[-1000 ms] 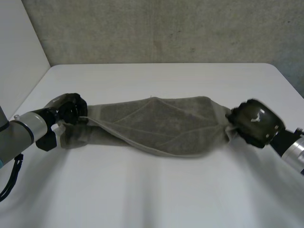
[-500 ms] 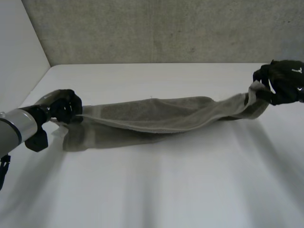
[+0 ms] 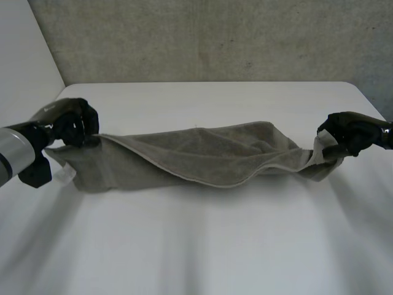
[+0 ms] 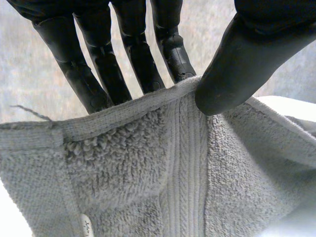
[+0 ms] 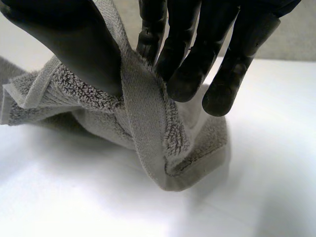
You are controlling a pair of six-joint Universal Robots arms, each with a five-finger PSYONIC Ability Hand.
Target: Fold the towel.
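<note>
- A long grey terry-cloth towel [image 3: 202,157] hangs stretched between the robot's two hands over a smooth white desk [image 3: 209,246]. Its ends are raised and its middle sags low towards the desk.
- The cloth has a soft looped pile, a flat woven hem along the edge, and a ribbed stripe running across it near the left hand's end.
- The towel is doubled lengthwise, with one layer draped loosely over the other in shallow creases.
- The black left hand [image 3: 70,120] holds one short end of the towel. Its straight fingers [image 4: 98,74] lie behind the hem and its thumb [image 4: 237,64] presses on the front, pinching the edge between them.
- A small white label [image 3: 64,175] hangs from the cloth just below the left hand.
- The black right hand [image 3: 353,132] holds the opposite end, which is bunched and twisted.
- Its thumb [image 5: 79,39] bears on one side of the hem and its fingers [image 5: 197,64] curl on the other side, gripping the folded edge.
- Below the right hand, the cloth hangs in a crumpled loop.
</note>
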